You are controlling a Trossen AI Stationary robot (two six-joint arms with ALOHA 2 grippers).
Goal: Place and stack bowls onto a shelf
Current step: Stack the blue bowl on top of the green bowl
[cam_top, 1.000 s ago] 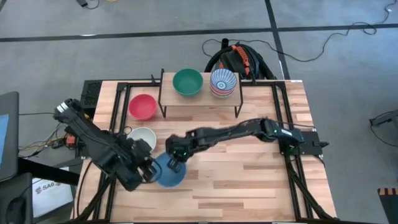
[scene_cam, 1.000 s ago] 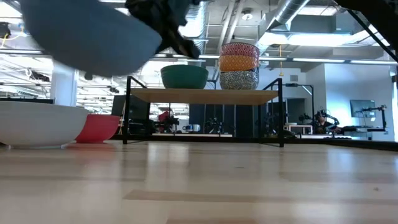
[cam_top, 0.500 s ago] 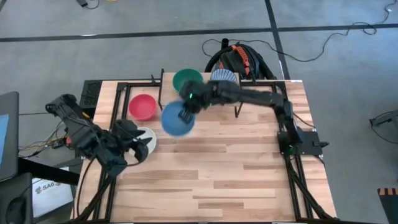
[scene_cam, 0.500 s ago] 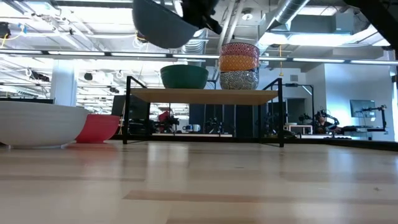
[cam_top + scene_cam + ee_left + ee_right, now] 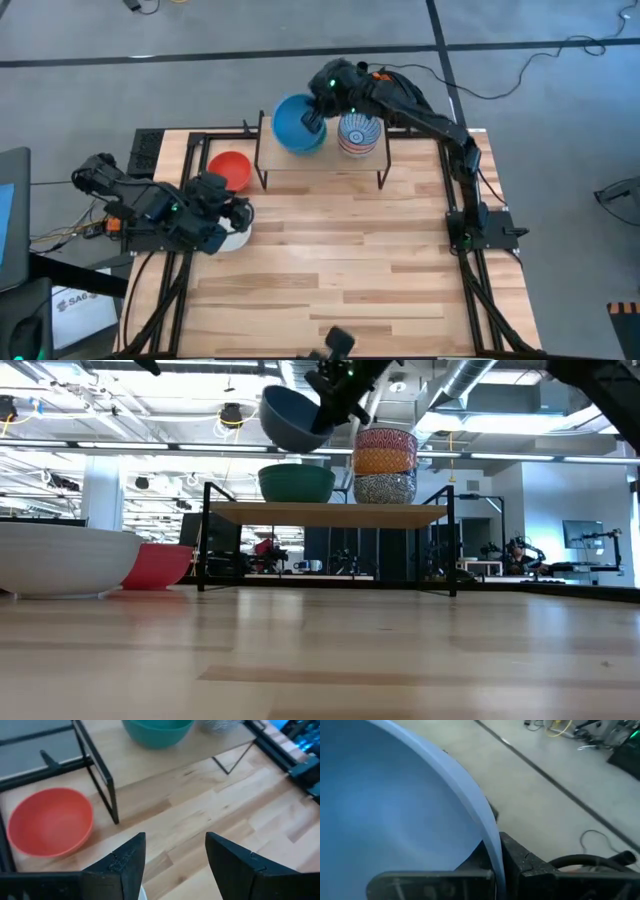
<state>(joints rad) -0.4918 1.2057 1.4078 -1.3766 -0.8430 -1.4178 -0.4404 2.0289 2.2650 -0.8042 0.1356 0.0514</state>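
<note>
One shelf (image 5: pixel 320 160), two claws, seven bowls: blue, green, red, white, three stacked

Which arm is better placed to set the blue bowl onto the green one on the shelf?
The right. Its gripper already holds the blue bowl by the rim, in the air above the green bowl on the shelf. The left gripper is open and empty, over the white bowl far from the shelf.

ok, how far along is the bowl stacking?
Done: green bowl and a stack of patterned bowls sit on the shelf. In hand: right gripper holds a blue bowl above the green one. Left: red bowl and white bowl on the table, by the open left gripper.
</note>
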